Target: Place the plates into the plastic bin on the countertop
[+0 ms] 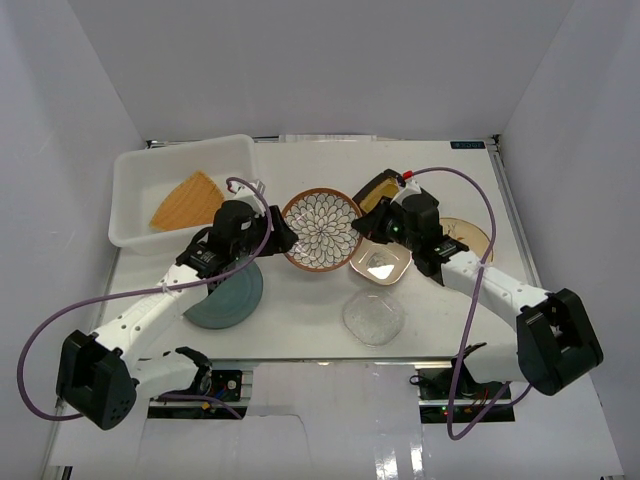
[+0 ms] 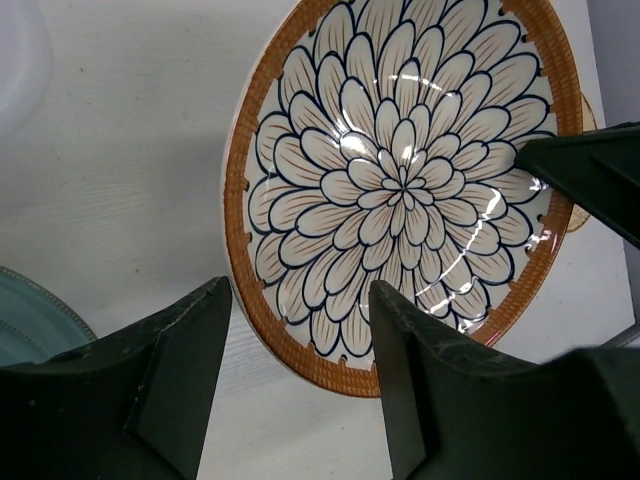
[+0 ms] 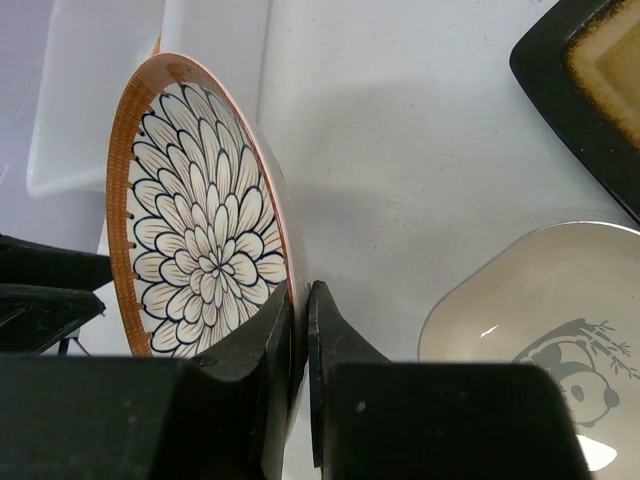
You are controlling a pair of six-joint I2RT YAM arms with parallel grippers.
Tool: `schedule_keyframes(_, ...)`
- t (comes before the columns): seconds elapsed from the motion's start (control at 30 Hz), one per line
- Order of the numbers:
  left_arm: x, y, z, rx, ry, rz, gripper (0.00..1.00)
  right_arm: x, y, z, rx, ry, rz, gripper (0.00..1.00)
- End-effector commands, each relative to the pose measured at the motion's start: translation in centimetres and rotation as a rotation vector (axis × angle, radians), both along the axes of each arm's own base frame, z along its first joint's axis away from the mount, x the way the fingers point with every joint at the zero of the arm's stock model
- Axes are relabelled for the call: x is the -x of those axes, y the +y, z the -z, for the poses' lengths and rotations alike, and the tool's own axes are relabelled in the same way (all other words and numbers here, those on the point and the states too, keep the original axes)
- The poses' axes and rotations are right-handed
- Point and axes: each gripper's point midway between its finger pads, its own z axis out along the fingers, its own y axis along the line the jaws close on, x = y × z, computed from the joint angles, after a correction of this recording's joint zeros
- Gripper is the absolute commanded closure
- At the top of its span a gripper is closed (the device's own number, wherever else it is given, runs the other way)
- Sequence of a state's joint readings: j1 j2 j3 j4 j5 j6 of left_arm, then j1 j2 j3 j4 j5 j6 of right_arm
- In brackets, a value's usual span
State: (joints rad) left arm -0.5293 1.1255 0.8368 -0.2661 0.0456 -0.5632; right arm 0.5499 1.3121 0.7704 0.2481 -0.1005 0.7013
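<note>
I see the petal plate [image 1: 322, 230] above the middle of the worktop [image 1: 300, 330], just to the right of the plastic bin [image 1: 135, 170]. The plate is round, so it has no long side. Its painted face looks up at the top camera.

My right tool [image 3: 303, 300] is squeezed tight on the plate's right rim, with one finger on each face. My left tool [image 2: 300, 310] is at the other rim with its fingers wide apart, and the brown rim sits in the gap between them. I cannot tell if they touch it. The plate is off the worktop.

The bin sits in the far left corner, with its long side running left to right. The orange fan plate [image 1: 188, 205] lies flat inside it, with its thin tip pointing at the far wall.

The grey-blue plate [image 1: 235, 300] lies partly under my left arm. The cream bowl [image 1: 380, 262] is just right of the petal plate, and the clear glass plate [image 1: 374, 318] is nearer to me. The black square plate [image 1: 375, 188] is behind my right tool. A cream round plate [image 1: 470, 235] is partly hidden by my right arm.
</note>
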Motion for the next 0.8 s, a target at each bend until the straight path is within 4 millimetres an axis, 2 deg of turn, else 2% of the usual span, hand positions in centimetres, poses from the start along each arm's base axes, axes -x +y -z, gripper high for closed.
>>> schedule_keyframes(0.0,-1.0,-0.2,-1.3,0.023,-0.05,-0.017,0.33,0.7,1.9,-9.6,-0.258,-0.216,-0.093,0.92)
schedule_keyframes(0.07,-1.1,0.0,-1.4,0.021,-0.056,-0.029,0.44,1.0,1.8,-9.5,-0.264,-0.217,-0.096,0.92)
schedule_keyframes(0.13,-1.1,0.0,-1.5,0.022,-0.061,-0.028,0.65,1.3,1.9,-9.7,-0.273,-0.22,-0.107,0.92)
schedule_keyframes(0.2,-1.5,0.6,-1.1,-0.007,-0.053,-0.066,0.63,1.5,1.9,-9.6,-0.283,-0.216,-0.112,0.92)
schedule_keyframes(0.23,-1.7,0.8,-1.1,-0.016,-0.05,-0.074,0.54,1.6,1.8,-9.9,-0.29,-0.226,-0.11,0.92)
schedule_keyframes(0.27,-1.7,0.8,-1.0,-0.021,-0.047,-0.076,0.51,1.7,1.7,-10.1,-0.292,-0.231,-0.107,0.92)
schedule_keyframes(0.3,-1.7,0.9,-0.9,-0.021,-0.046,-0.076,0.51,1.9,1.6,-10.4,-0.296,-0.238,-0.107,0.92)
schedule_keyframes(0.33,-1.6,0.7,-0.8,-0.019,-0.044,-0.067,0.63,1.9,1.4,-10.5,-0.296,-0.242,-0.108,0.92)
schedule_keyframes(0.37,-1.7,0.4,-1.2,-0.003,-0.059,-0.057,0.67,2.1,1.5,-10.4,-0.296,-0.24,-0.115,0.92)
schedule_keyframes(0.47,-1.4,-0.5,-1.9,0.033,-0.067,-0.01,0.64,2.6,2.0,-10.2,-0.307,-0.227,-0.153,0.92)
schedule_keyframes(0.5,-1.5,-0.6,-2.1,0.037,-0.072,-0.007,0.69,2.9,2.2,-10.0,-0.316,-0.218,-0.175,0.92)
schedule_keyframes(0.53,-1.5,-0.6,-2.2,0.037,-0.074,-0.01,0.79,3.1,2.2,-9.6,-0.324,-0.204,-0.177,0.92)
schedule_keyframes(0.57,-1.4,-0.4,-2.9,0.042,-0.085,-0.017,1.0,3.1,2.2,-9.5,-0.325,-0.202,-0.177,0.92)
schedule_keyframes(0.63,-1.5,-0.1,-3.8,0.052,-0.107,-0.034,1.0,3.1,2.1,-9.1,-0.318,-0.194,-0.167,0.92)
schedule_keyframes(0.67,-1.5,0.0,-4.9,0.058,-0.129,-0.033,1.0,3.2,2.0,-8.7,-0.311,-0.187,-0.163,0.84)
schedule_keyframes(0.73,-1.6,0.3,-5.7,0.051,-0.13,-0.039,1.0,3.2,1.9,-8.0,-0.284,-0.172,-0.162,0.67)
schedule_keyframes(0.77,-2.5,1.2,-7.3,0.053,-0.16,-0.084,1.0,3.2,1.8,-7.5,-0.272,-0.159,-0.163,0.47)
